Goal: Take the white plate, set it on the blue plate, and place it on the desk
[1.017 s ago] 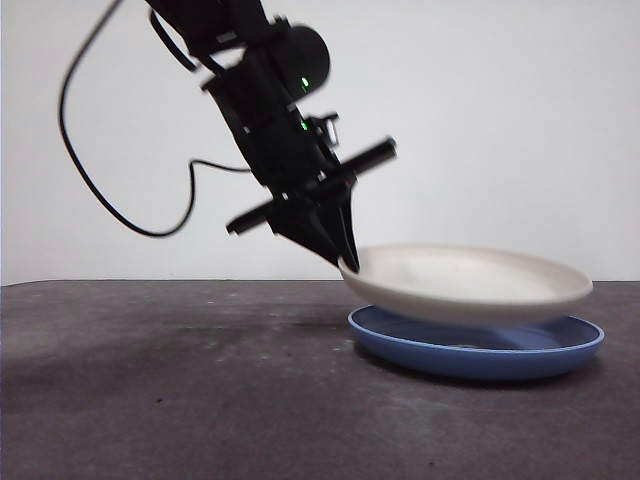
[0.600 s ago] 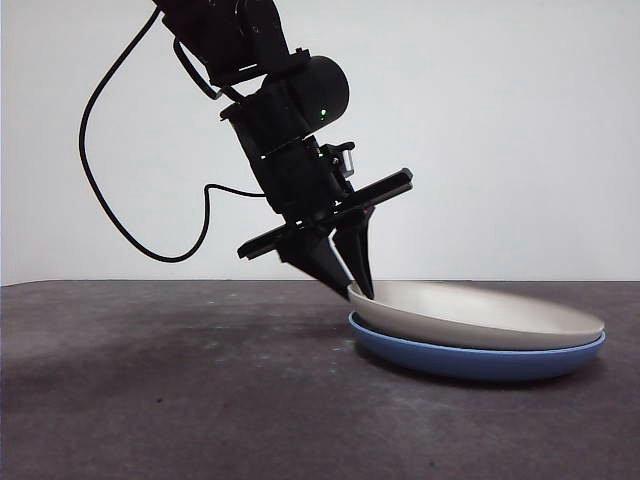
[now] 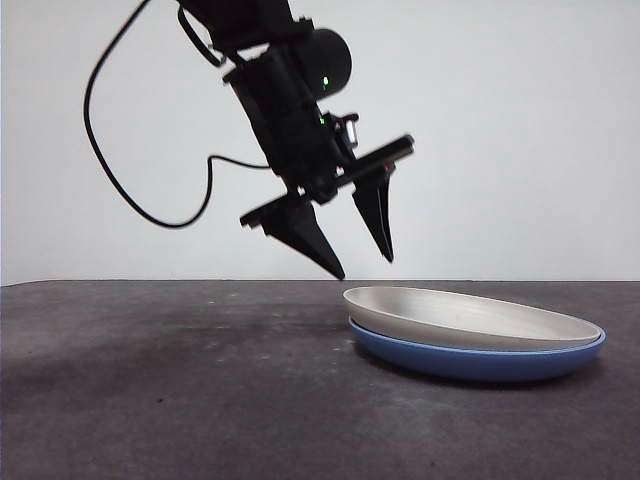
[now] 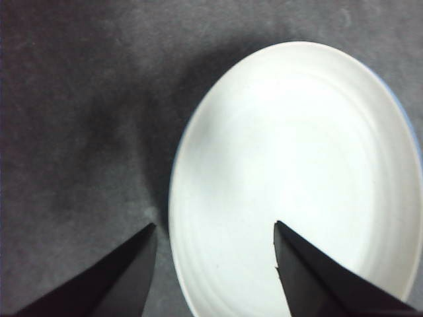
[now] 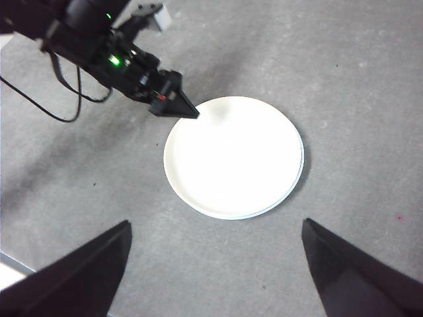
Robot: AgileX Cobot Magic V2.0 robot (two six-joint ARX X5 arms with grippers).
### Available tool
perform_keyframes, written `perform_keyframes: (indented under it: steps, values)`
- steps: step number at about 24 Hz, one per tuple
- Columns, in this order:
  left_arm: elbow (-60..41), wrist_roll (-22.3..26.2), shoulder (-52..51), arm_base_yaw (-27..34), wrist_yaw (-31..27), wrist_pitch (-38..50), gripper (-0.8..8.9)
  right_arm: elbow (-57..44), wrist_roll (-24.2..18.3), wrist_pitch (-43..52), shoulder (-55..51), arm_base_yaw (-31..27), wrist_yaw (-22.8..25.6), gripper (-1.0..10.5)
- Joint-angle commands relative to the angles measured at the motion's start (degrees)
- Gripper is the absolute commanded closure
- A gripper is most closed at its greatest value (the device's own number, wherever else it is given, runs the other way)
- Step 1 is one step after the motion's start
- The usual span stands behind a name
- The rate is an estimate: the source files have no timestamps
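The white plate [image 3: 470,318] lies nested on the blue plate [image 3: 480,360] on the desk [image 3: 170,390], right of centre in the front view. My left gripper [image 3: 362,262] is open and empty, raised just above the white plate's left rim. In the left wrist view the white plate [image 4: 297,178] fills the picture between and beyond the jaws of my left gripper [image 4: 215,228], and only a thin blue edge [image 4: 416,142] shows. My right gripper [image 5: 215,228] is open, high above the white plate [image 5: 232,156].
The left arm [image 5: 112,56] and its black cable [image 3: 110,180] hang over the desk left of the plates. The desk's edge [image 5: 13,264] shows in the right wrist view.
My left gripper lowered the white plate onto the blue plate, opened and let it go, then rose a little. The plate now rests tilted, its left side higher than its right.
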Motion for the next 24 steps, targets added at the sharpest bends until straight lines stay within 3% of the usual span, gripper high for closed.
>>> perform_keyframes:
  steps: [1, 11, 16, 24]
  values:
    - [2.2, 2.8, -5.0, 0.3, 0.3, 0.0, 5.26, 0.9, 0.5, 0.3, 0.3, 0.2, 0.1, 5.3]
    - [-0.9, 8.5, -27.9, 6.8, 0.1, -5.8, 5.28, 0.7, 0.5, 0.2, 0.4, 0.2, 1.9, 5.3]
    - [-16.4, 10.8, -40.8, 8.5, 0.7, -5.1, 5.28, 0.4, 0.5, 0.3, 0.5, 0.2, 1.8, 5.3]
    - [-40.1, 11.3, -57.8, 8.4, 12.1, -2.0, 5.3, -0.3, 0.5, 0.3, 0.9, 0.2, 1.8, 5.3]
